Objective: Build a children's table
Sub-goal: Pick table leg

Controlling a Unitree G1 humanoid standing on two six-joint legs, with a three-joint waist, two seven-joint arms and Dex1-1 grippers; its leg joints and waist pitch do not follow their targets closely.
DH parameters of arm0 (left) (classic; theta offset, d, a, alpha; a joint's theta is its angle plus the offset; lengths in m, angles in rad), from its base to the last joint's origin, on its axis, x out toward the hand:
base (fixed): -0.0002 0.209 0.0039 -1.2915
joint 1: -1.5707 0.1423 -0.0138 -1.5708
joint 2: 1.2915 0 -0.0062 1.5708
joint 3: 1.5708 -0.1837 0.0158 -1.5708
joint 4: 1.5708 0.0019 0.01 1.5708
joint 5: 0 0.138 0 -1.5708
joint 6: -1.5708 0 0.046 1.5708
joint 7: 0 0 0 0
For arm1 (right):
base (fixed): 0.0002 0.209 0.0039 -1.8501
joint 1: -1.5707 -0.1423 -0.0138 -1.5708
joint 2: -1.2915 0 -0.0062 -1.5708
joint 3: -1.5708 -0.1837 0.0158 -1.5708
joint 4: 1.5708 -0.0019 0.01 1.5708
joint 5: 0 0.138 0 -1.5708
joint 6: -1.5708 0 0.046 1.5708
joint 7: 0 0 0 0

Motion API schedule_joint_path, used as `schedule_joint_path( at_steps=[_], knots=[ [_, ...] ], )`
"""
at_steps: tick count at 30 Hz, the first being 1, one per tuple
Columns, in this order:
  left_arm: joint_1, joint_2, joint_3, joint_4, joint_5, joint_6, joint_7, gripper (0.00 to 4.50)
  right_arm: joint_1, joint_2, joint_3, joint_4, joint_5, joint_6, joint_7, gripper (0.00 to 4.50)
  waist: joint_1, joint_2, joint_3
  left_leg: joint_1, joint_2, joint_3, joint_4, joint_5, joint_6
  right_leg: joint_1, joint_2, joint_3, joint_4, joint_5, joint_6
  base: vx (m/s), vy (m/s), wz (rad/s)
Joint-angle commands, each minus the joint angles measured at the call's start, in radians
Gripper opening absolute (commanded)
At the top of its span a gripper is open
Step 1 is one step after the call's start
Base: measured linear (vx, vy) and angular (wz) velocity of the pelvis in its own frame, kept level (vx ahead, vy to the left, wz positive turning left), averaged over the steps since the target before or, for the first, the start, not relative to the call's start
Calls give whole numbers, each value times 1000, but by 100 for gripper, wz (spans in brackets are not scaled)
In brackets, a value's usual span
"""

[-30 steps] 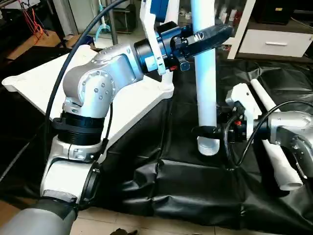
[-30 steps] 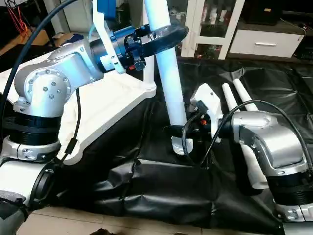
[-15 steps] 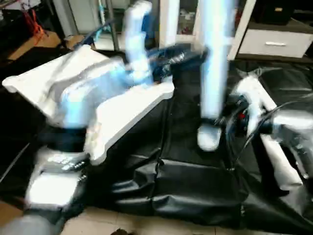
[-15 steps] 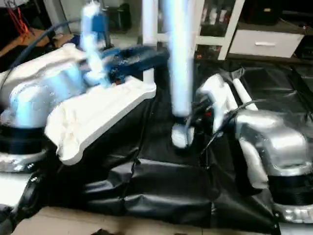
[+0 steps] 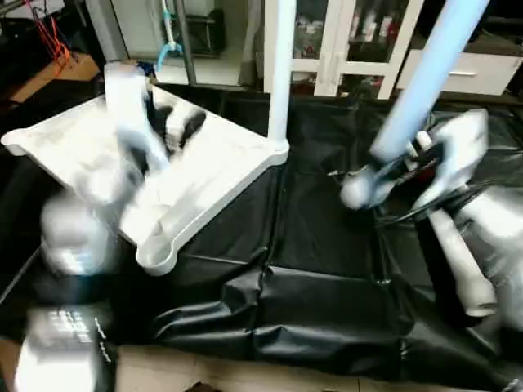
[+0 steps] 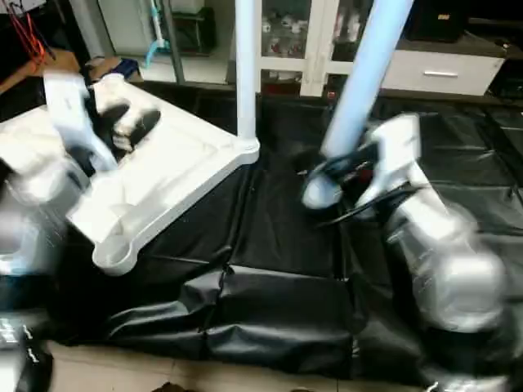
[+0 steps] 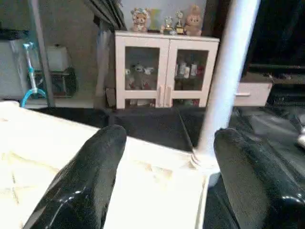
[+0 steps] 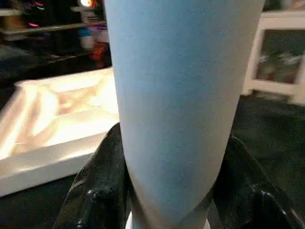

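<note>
White leg sits pinched in the right pincer; left pincer spread above the top.

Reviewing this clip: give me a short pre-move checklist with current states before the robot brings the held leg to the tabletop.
1. Right gripper clamped on the held leg: ok.
2. Left gripper open and holding nothing: ok.
3. Held leg upright for insertion: not ok, it is tilted.
4. Near corner socket of the tabletop free: ok.
5. Fitted leg upright in the right corner: ok.
6. Spare leg lying on the black sheet: ok.
</note>
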State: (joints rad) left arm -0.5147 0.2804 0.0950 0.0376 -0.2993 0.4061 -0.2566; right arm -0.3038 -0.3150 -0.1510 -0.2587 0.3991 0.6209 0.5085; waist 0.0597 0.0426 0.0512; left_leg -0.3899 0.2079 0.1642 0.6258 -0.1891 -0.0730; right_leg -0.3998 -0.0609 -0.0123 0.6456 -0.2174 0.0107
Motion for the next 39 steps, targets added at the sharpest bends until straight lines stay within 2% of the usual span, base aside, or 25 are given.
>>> schedule_joint_path(
  at_steps=[1, 5, 7, 8, 9, 11, 13, 16, 20, 22, 23, 24, 25, 26, 27, 28, 30, 31, 32, 33, 34, 36, 37, 38, 39],
  knots=[
    [23, -28, -40, -47, 42, -36, 39, 338, 27, 19, 7, -28, 3, -41, -25, 188, -4, -10, -79, 22, 6, 5, -63, -53, 16, 56, -38, 20, -64, 88, -222, 0, 0, 0],
    [98, -81, -109, 5, 142, -173, 121, 338, 76, 44, 57, -23, -41, -125, -48, 188, 5, -20, -80, -3, -10, 18, -42, -64, 118, 73, -87, 53, -89, -11, -192, 0, 0, 0],
    [109, -86, -112, 11, 145, -177, 122, 338, 79, 49, 58, -24, -43, -130, -54, 188, 11, -29, -84, -23, -16, 9, -14, -56, 194, 84, -127, 79, -108, -64, -177, -7, 34, 2],
    [117, -89, -113, 14, 151, -185, 126, 338, 83, 52, 62, -25, -49, -133, -58, 188, 18, -30, -85, -43, -12, -14, 26, -40, 247, 89, -180, 113, -126, -115, -183, -15, 68, 3],
    [126, -98, -110, 13, 155, -190, 127, 338, 90, 59, 62, -34, -55, -129, -61, 188, 18, -25, -83, -47, -7, -21, 26, -28, 255, 86, -183, 113, -127, -127, -192, -18, 103, 4],
    [131, -104, -108, 12, 158, -193, 127, 338, 94, 63, 62, -40, -60, -125, -62, 188, 9, -12, -85, -22, -5, -11, -5, 15, 304, 57, -127, 71, -108, -108, -212, -10, 137, 9],
    [138, -114, -111, 5, 168, -197, 135, 338, 100, 64, 64, -49, -61, -118, -59, 188, -21, -4, -96, 35, -17, 5, -22, 149, 482, 8, -53, 8, -61, 9, -197, -8, 168, 12],
    [144, -122, -118, 3, 179, -206, 144, 338, 102, 58, 71, -47, -59, -123, -57, 188, -33, -10, -89, 45, -27, 10, -22, 172, 562, -10, -54, -9, -60, -24, -150, -2, 151, 9],
    [149, -134, -125, 15, 214, -225, 189, 338, 102, 56, 83, -36, -59, -144, -63, 188, -41, -23, -91, 12, -36, 6, -29, 77, 501, 16, -100, 9, -83, -40, -94, -3, 148, 10],
    [147, -136, -125, 18, 225, -229, 202, 338, 101, 57, 84, -35, -61, -146, -63, 188, -51, -2, -94, 28, -17, -30, -49, 168, 400, 4, -36, -26, -55, 0, -112, -33, 117, 5],
    [145, -142, -121, 19, 223, -227, 209, 338, 101, 57, 85, -34, -65, -147, -62, 188, -59, 11, -90, 34, 21, -59, -89, 108, 152, 7, -2, -40, -30, -10, -103, -37, 79, 2],
    [144, -148, -120, 19, 223, -227, 214, 338, 102, 57, 86, -33, -69, -148, -60, 188, -65, 18, -87, 42, 51, -76, -116, 36, 63, -1, 5, -46, -10, -37, -96, -52, 22, 8],
    [144, -150, -119, 19, 223, -227, 215, 338, 102, 57, 86, -33, -69, -149, -60, 188, -74, 26, -88, 49, 118, -118, -150, -61, -28, -12, -6, -53, 22, -71, -59, -63, -58, 10],
    [144, -155, -118, 18, 224, -227, 216, 338, 103, 56, 87, -32, -70, -150, -59, 188, -75, 27, -86, 47, 144, -131, -162, -96, -38, -17, -14, -54, 34, -77, -39, -63, -58, 10],
    [144, -160, -118, 17, 228, -228, 217, 338, 104, 55, 88, -30, -70, -151, -59, 188, -75, 29, -85, 43, 171, -140, -173, -181, 7, -13, -27, -54, 49, -99, -5, -80, -123, 5],
    [144, -160, -118, 17, 228, -228, 217, 338, 104, 55, 88, -30, -70, -151, -59, 188, -71, 19, -87, 62, 190, -156, -174, -219, 85, -22, -42, -37, 54, -109, -4, -95, -158, 3],
    [149, -173, -122, 15, 237, -237, 223, 338, 105, 49, 85, -25, -68, -154, -59, 188, -69, -8, -79, 45, 163, -144, -177, -286, 229, -4, -56, 4, 41, -105, -41, -103, -163, 4],
    [150, -178, -124, 14, 242, -234, 230, 338, 105, 47, 82, -22, -66, -154, -59, 188, -71, -33, -75, 3, 73, -92, -130, -371, 241, 27, -82, 33, -37, -89, -151, -125, -176, -3],
    [151, -178, -124, 14, 242, -234, 230, 338, 105, 47, 82, -22, -66, -155, -59, 188, -62, -60, -71, -30, -40, -18, -23, -334, 212, 43, -108, 40, -128, -184, -201, -125, -176, -3],
    [152, -180, -125, 15, 245, -239, 232, 338, 106, 45, 77, -20, -63, -154, -59, 188, -28, -72, -63, -48, -91, -8, 130, -159, 169, 48, -158, 73, -171, -475, -131, -116, -166, -10],
    [154, -179, -126, 15, 248, -240, 235, 338, 107, 45, 72, -20, -59, -152, -59, 188, -31, -71, -41, -95, -94, -32, 130, -79, 125, 60, -146, 58, -161, -619, 4, -106, -128, -20],
    [157, -174, -128, 16, 255, -244, 236, 338, 112, 45, 66, -20, -49, -146, -57, 188, -36, -56, -50, -67, -60, -59, 44, -142, 91, 66, -122, 29, -149, -639, 64, -99, -96, -21],
    [157, -174, -127, 16, 256, -244, 234, 338, 113, 44, 67, -21, -46, -145, -57, 188, -38, -44, -61, -52, -48, -63, 21, -138, 95, 74, -113, 18, -146, -590, 52, -92, -28, -5],
    [157, -173, -125, 17, 258, -246, 229, 338, 115, 44, 69, -21, -43, -144, -56, 188, -51, -20, -65, -15, 11, -89, -39, -184, 126, 44, -72, -19, -134, -469, 11, -92, -28, -5],
    [156, -173, -125, 16, 258, -246, 226, 338, 117, 44, 71, -22, -42, -144, -55, 188, -58, -10, -69, -3, 31, -97, -44, -209, 126, 45, -76, -25, -129, -420, -21, -76, -7, 3]
  ],
)
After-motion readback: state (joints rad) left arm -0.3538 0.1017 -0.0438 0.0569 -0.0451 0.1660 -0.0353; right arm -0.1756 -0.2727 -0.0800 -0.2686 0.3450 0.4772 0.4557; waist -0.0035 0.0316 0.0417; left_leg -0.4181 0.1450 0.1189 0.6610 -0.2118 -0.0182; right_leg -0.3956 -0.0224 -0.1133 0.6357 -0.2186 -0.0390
